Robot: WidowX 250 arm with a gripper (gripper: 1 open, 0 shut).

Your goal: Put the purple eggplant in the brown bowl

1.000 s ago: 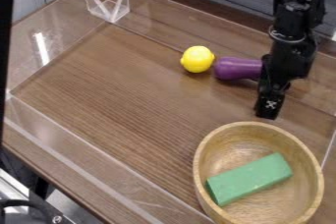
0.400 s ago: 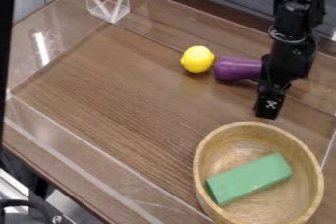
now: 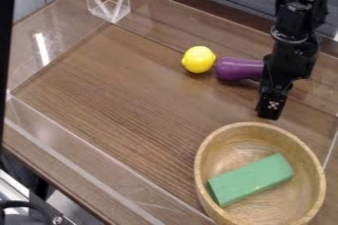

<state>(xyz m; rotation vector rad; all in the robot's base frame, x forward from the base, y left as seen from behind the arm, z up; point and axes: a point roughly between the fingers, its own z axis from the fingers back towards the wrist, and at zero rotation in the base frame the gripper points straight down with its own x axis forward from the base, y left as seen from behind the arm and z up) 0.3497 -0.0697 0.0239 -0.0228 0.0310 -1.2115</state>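
Observation:
The purple eggplant (image 3: 239,68) lies on the wooden table, just right of a yellow ball (image 3: 199,59). Its right end is hidden behind my gripper. The brown bowl (image 3: 215,151) sits at the front right and holds a green rectangular block (image 3: 250,181). My black gripper (image 3: 272,104) hangs from the arm at the right, right next to the eggplant's right end, its tip down near the table above the bowl's far rim. Its fingers look close together, but I cannot tell whether they are open or shut.
A clear plastic wall (image 3: 53,46) rings the wooden table. A small clear stand (image 3: 109,4) sits at the back left. The table's front edge (image 3: 79,194) runs diagonally at the lower left.

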